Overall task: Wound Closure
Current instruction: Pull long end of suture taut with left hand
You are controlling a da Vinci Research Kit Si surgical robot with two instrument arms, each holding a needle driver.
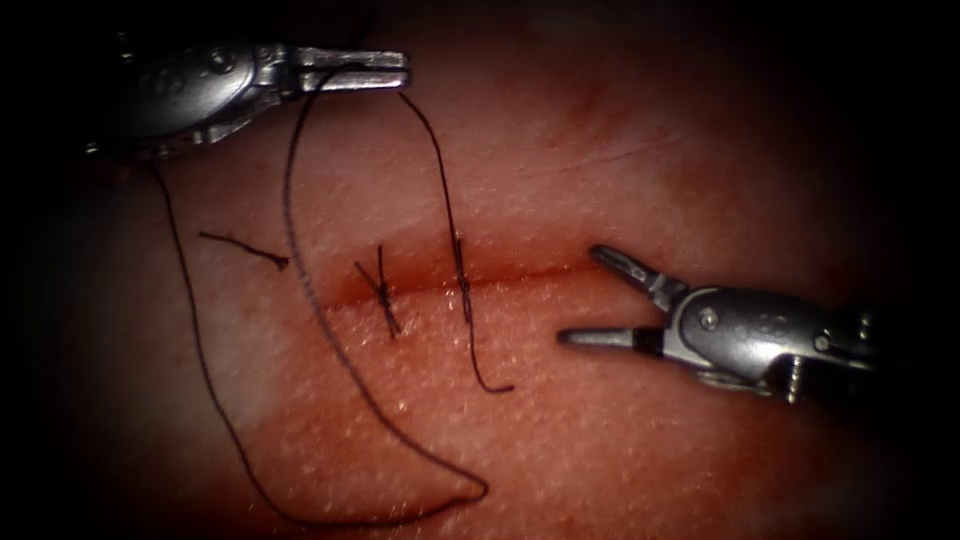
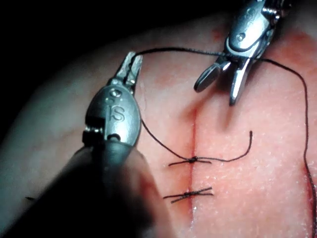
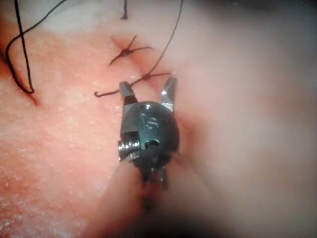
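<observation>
Left hand [image 1: 385, 70] sits up at the far left, above the cut [image 1: 520, 275], jaws closed on the thread [image 1: 290, 200]; no needle seen in either hand or in the tissue [image 1: 600, 440]. From that grip one strand drops to the newer stitch [image 1: 463, 285] on the cut, whose short tail [image 1: 490, 380] curls out below it. The other strand runs in a long slack loop down across the lower tissue and back up the left side. Left of the new stitch sits a finished knot [image 1: 383, 290], and further left a loose cut end [image 1: 245, 248]. Right hand [image 1: 580, 295] lies just right of the new stitch, jaws spread wide and holding nothing, one jaw each side of the cut line, long axis pointing left along it. Key relation: right hand is the nearer one to the stitch and its tail; the tail lies down-left of its tips.
</observation>
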